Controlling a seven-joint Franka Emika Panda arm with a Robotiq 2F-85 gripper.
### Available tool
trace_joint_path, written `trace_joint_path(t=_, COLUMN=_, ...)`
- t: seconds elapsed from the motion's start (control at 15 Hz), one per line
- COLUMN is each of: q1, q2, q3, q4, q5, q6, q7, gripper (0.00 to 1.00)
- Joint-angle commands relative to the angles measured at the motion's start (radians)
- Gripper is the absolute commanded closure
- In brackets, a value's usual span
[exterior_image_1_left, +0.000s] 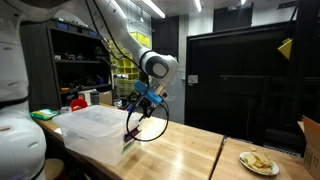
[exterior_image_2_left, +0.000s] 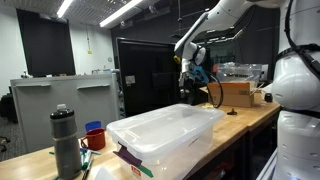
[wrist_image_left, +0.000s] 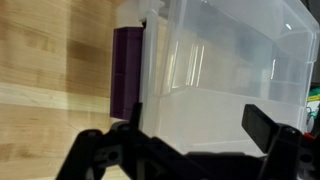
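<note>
1. The hand (exterior_image_1_left: 140, 112) hung with its jaws spread wide and nothing between them. The wrist view confirmed this, with both fingers (wrist_image_left: 268, 125) standing clear of any surface.
2. The nearest item was a clear, rectangular plastic storage bin (exterior_image_1_left: 95, 128). It stood on the pale wooden bench (exterior_image_1_left: 185, 150), near the bench's edge in an exterior view (exterior_image_2_left: 165, 135).
3. The hand was above the bin's end wall, close over it but apart. A purple plastic latch (wrist_image_left: 125, 65) stuck out from that end, just beside the wood.
4. Contents: nothing showed through the translucent walls. A lid appeared to be fitted, though this could not be confirmed.
5. Handling, as a judgement:
   - The bin would likely be light and thin-walled.
   - Its broad sides would probably flex under a pinch.
   - The smooth, glossy faces would likely be slippery.
   - It is not fragile, though a hard squeeze might bow or crack a wall.
6. Hold point, as a judgement:
   - The rolled rim at the end wall, by the purple latch, looked the stiffest part and narrow enough for the open jaws.
   - A grip at one end alone would likely tip the far end down.
7. Also noted were a dark metal bottle (exterior_image_2_left: 65, 140), a red cup (exterior_image_2_left: 93, 138) and a plate of food (exterior_image_1_left: 258, 161) — all well apart from the hand.
</note>
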Motion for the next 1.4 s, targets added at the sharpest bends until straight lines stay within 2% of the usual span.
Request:
trace_joint_path(t=0.0, q1=-0.014, q2=0.02, q3=0.022, q4=0.012, q5=0.004, q6=-0.002, q7=-0.017, gripper=0.0)
trace_joint_path(t=0.13, q1=-0.013, q2=0.026, q3=0.028, q4=0.012, q5=0.002, q6=-0.003, q7=-0.022, gripper=0.0)
trace_joint_path(t=0.2, q1=-0.014, q2=0.027, q3=0.03, q4=0.012, q5=0.002, q6=-0.003, q7=-0.023, gripper=0.25)
trace_joint_path(t=0.27, q1=-0.014, q2=0.03, q3=0.033, q4=0.013, q5=0.0, q6=-0.003, q7=-0.023, gripper=0.26)
trace_joint_path(t=0.33, q1=-0.014, q2=0.031, q3=0.034, q4=0.014, q5=-0.002, q6=-0.001, q7=-0.02, gripper=0.32)
trace_joint_path(t=0.87, q1=-0.017, q2=0.035, q3=0.04, q4=0.02, q5=-0.004, q6=0.008, q7=-0.008, gripper=0.94)
trace_joint_path(t=0.93, q1=-0.016, q2=0.031, q3=0.041, q4=0.018, q5=-0.004, q6=0.008, q7=-0.008, gripper=0.99)
trace_joint_path(t=1.33, q1=-0.002, q2=-0.008, q3=0.062, q4=-0.026, q5=-0.014, q6=0.027, q7=-0.016, gripper=1.0)
